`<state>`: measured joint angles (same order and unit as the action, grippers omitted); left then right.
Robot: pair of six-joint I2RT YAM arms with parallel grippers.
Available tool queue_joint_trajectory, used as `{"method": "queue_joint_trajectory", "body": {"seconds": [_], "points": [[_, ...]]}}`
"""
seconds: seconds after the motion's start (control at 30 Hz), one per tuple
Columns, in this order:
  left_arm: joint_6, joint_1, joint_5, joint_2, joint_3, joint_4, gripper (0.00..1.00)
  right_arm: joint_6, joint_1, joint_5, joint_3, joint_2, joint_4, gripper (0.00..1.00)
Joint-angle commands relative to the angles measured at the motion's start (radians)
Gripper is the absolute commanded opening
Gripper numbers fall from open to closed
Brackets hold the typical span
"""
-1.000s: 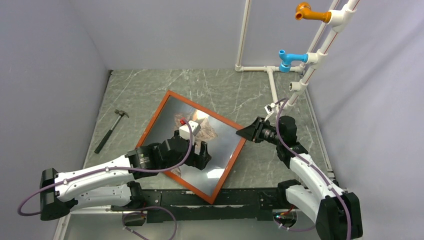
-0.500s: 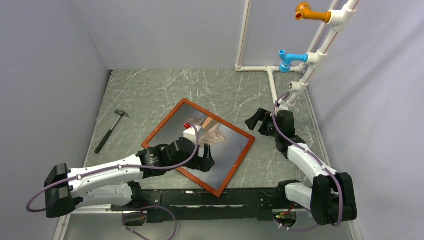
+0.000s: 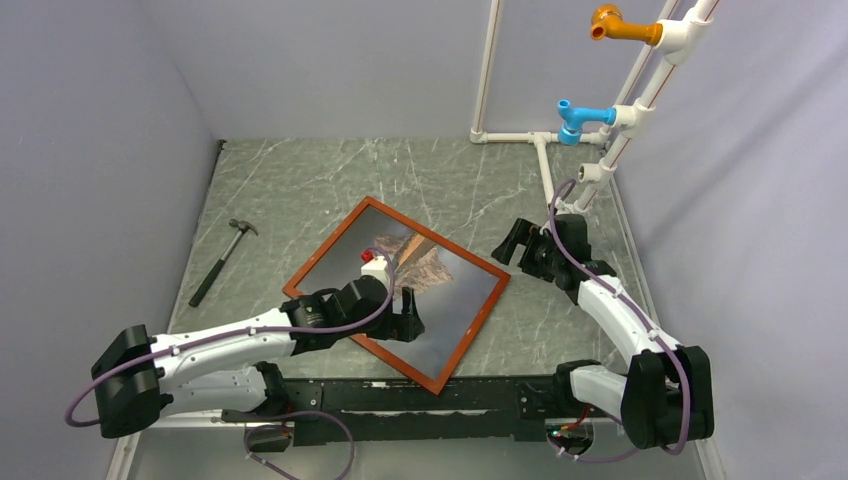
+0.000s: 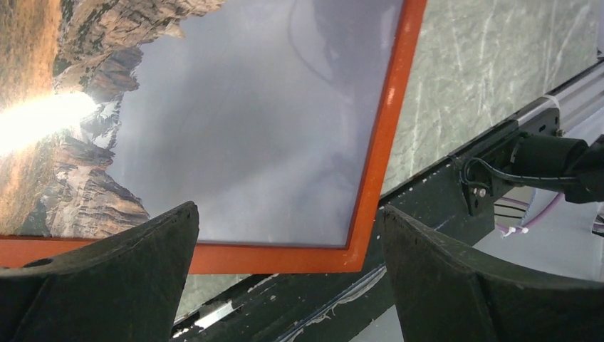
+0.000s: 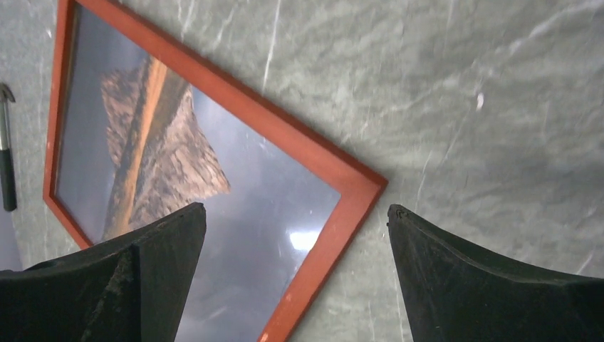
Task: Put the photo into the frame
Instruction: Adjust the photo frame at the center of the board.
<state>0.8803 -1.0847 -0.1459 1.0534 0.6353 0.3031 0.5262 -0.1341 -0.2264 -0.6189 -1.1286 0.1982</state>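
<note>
The frame (image 3: 440, 241) of reddish-brown moulding lies flat on the marble table, turned like a diamond. The photo (image 3: 445, 300) sits inside it, mountain side up. My left gripper (image 3: 408, 318) hovers open over the frame's near part. In the left wrist view the frame's near corner (image 4: 370, 178) and the photo's grey sky (image 4: 271, 128) show between the spread fingers (image 4: 142, 263). My right gripper (image 3: 513, 241) stands open just beyond the frame's right corner, holding nothing. In the right wrist view that corner (image 5: 356, 192) and the photo (image 5: 164, 157) lie below it.
A hammer (image 3: 222, 260) lies on the table left of the frame. White pipes with a blue fitting (image 3: 580, 118) and an orange fitting (image 3: 620, 25) rise at the back right. The black mounting rail (image 3: 480, 395) runs along the near edge. Grey walls close in on three sides.
My right gripper opened, let go of the frame's right corner and drew back to the right. The frame, tilted before, settled flat and a little to the right. The left arm shifted slightly.
</note>
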Motion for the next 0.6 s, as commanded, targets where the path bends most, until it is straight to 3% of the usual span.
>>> {"method": "queue_joint_trajectory", "body": {"seconds": [0.0,0.2,0.4,0.57], "points": [[0.044,0.038,0.067,0.039,-0.01,-0.043,0.99,0.046,0.0,-0.071,0.02,0.018,0.098,1.0],[0.067,0.101,0.123,0.055,-0.046,-0.055,0.99,0.067,-0.049,-0.061,0.052,0.002,0.171,1.0],[0.065,0.15,0.133,-0.01,-0.107,-0.052,0.99,0.114,-0.259,0.042,0.001,-0.067,0.266,1.0],[0.056,0.183,0.135,-0.092,-0.146,-0.033,0.99,0.169,-0.347,0.059,0.003,-0.13,0.226,0.97]]}}
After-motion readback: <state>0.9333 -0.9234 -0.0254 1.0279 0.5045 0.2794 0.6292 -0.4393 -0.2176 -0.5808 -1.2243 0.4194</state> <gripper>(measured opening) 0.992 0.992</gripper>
